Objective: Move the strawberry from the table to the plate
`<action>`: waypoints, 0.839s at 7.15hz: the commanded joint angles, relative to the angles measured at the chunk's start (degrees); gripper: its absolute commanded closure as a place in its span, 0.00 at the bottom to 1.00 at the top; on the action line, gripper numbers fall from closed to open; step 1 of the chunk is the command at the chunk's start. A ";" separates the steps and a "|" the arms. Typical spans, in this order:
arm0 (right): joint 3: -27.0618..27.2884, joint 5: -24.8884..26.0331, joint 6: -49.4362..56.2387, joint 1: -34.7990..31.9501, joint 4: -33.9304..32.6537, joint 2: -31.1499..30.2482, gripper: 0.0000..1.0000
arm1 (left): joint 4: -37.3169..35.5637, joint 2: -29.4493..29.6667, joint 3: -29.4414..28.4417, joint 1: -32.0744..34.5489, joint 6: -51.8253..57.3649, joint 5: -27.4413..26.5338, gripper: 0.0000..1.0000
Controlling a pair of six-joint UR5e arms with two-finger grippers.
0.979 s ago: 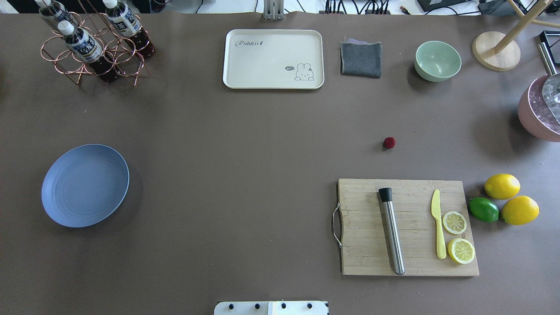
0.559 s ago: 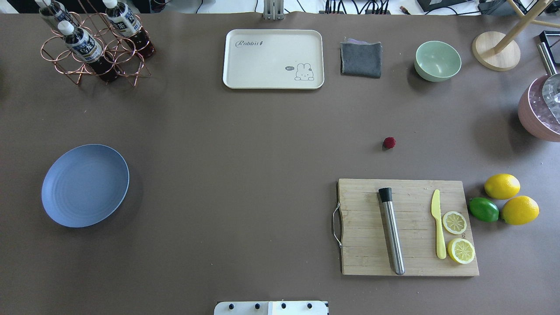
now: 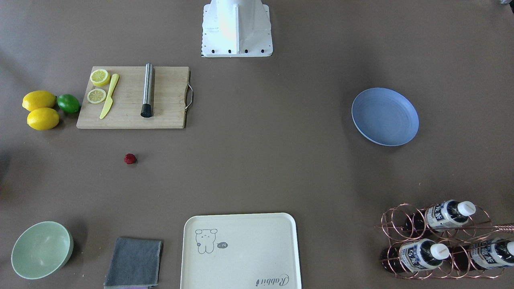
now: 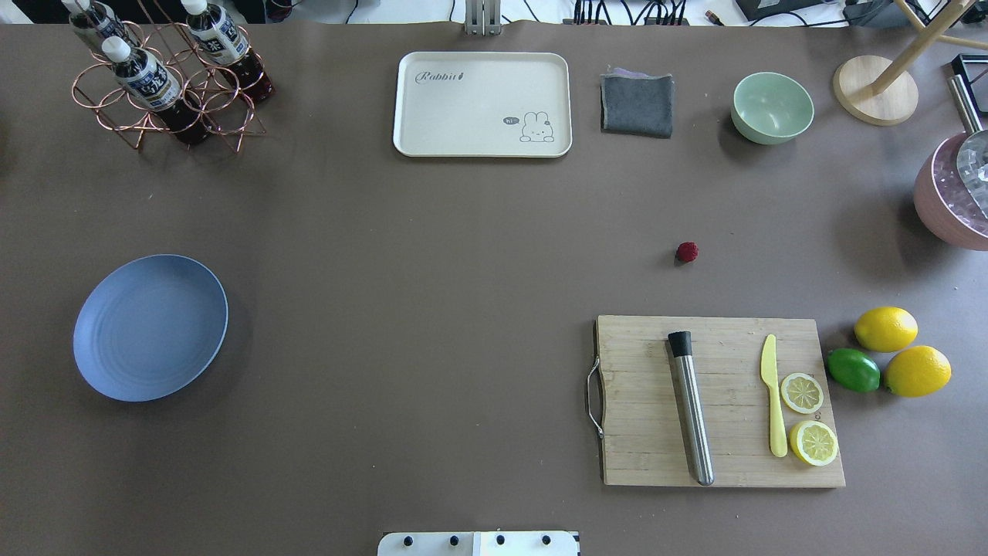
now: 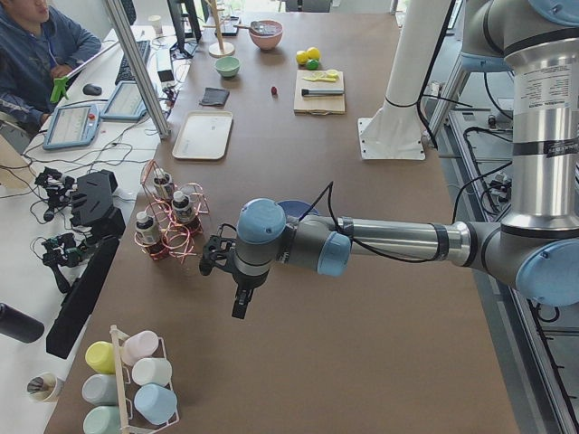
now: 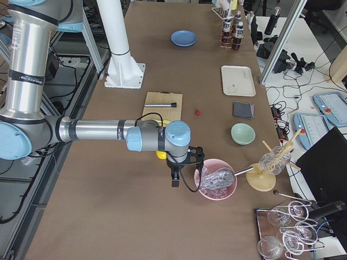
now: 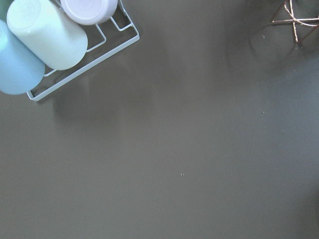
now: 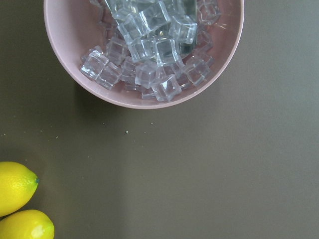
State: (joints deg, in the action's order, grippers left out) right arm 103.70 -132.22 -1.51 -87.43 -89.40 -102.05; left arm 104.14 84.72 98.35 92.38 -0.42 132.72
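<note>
Strawberry (image 4: 687, 252): tiny, dark-red, on bare table (image 4: 463, 309). Plate (image 4: 150, 327): light-blue, round, well apart.

Arms extended horizontally outward; left hand (image 5: 238, 306), right hand (image 6: 174, 179) point down, jaw state unclear

Cutting board (image 4: 641, 386): right half of the table (image 4: 432, 293), near the robot-side edge. It carries a steel muddler (image 4: 691, 409), a yellow knife (image 4: 772, 405) and two lemon slices (image 4: 802, 392). Two lemons (image 4: 885, 329) and a lime (image 4: 853, 370) lie just beside its right end. Far edge: cream tray (image 4: 463, 116), grey cloth (image 4: 637, 103), green bowl (image 4: 772, 107). Far-left corner: copper rack (image 4: 224, 116) holding bottles (image 4: 143, 77). Right edge: pink bowl (image 8: 62, 55) of ice cubes (image 8: 149, 50).
</note>
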 commanded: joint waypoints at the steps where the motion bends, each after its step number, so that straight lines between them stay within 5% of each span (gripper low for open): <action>1: 0.80 -1.10 -0.16 0.16 0.36 0.54 0.00 | 7.09 0.18 0.35 -0.97 -0.54 0.09 0.00; 3: 0.89 -5.04 0.01 0.51 0.36 0.45 0.00 | 10.90 0.71 0.17 -9.90 -3.07 0.00 0.02; 4: 1.67 -4.71 0.36 0.51 3.58 0.45 0.00 | 14.30 0.10 0.00 -12.90 -13.01 -0.26 0.02; 6: 1.85 -3.56 -0.07 1.38 10.46 0.36 0.00 | 27.90 -0.78 -5.25 -20.01 -24.31 -0.62 0.01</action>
State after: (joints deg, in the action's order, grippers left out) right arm 105.31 -135.92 -1.40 -86.72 -82.07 -101.77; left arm 124.11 84.55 96.07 76.97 -17.17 132.29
